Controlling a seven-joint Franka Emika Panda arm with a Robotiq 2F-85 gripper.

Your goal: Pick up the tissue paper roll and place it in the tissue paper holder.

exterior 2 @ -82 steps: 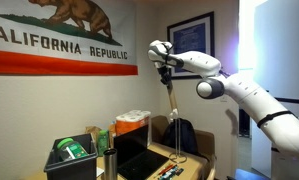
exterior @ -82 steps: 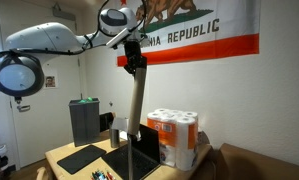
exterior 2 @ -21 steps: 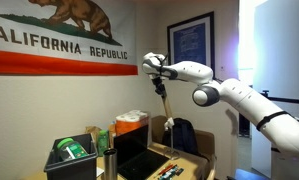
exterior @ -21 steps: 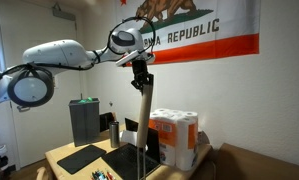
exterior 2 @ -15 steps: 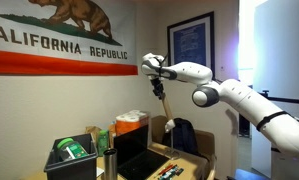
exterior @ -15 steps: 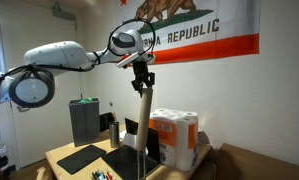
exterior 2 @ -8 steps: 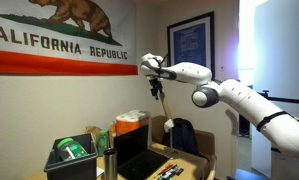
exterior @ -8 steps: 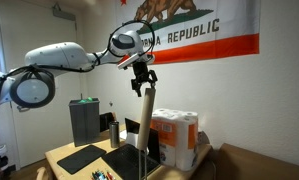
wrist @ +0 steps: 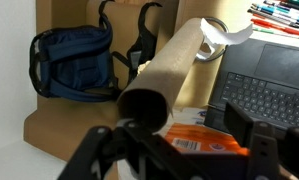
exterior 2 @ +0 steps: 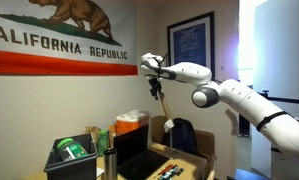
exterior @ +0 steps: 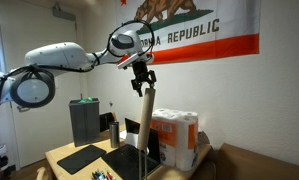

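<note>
Judged nearly done: saw tissue paper roll [exterior: 144, 120] standing tilted, pincer [exterior: 142, 84] spread open just above it; could not confirm seating.

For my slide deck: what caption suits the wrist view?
Tan tissue paper roll slanting away from the open claw, between a blue backpack and a laptop.

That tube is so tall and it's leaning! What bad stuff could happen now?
1. The tissue paper roll stands tilted, and the gripper looks open at its top end, so it might topple.
2. If it falls, it could land on the laptop or scatter the pens lying near its lower end.
</note>
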